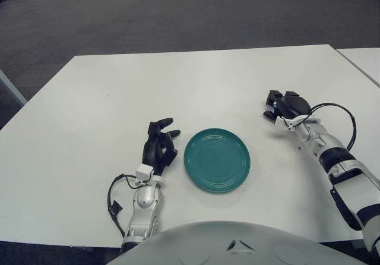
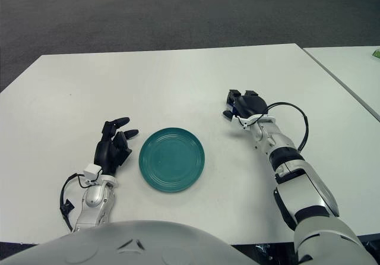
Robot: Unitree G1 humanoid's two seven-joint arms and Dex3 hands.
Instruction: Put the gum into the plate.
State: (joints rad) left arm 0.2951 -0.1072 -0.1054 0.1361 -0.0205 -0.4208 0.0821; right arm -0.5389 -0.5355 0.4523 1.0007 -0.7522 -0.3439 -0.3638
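White table (image 1: 89, 128); one teal plate (image 1: 217, 160), nothing lying in it, set near the front edge at centre.

Right eye view only: a second white table (image 2: 350, 69) at far right with a small green item (image 2: 376, 53) at the picture's edge, too small to identify; the left eye view shows just a corner of that table and no green item.

Left hand (image 1: 159, 147): black, just beside the plate on its left side, palm low, fingers (image 1: 163, 123) loosely extended and slightly apart, holding nothing.

Right hand (image 1: 284, 106): well to the right of the plate and farther back, apart from it; fingers curled downward toward the table top; whether they grip the gum cannot be told, as the hand covers most of it.

Gum: a bit of it, blue and white, shows between the right hand's thumb and fingers; none in the plate.

Grey carpet floor (image 1: 178, 15) beyond the table.
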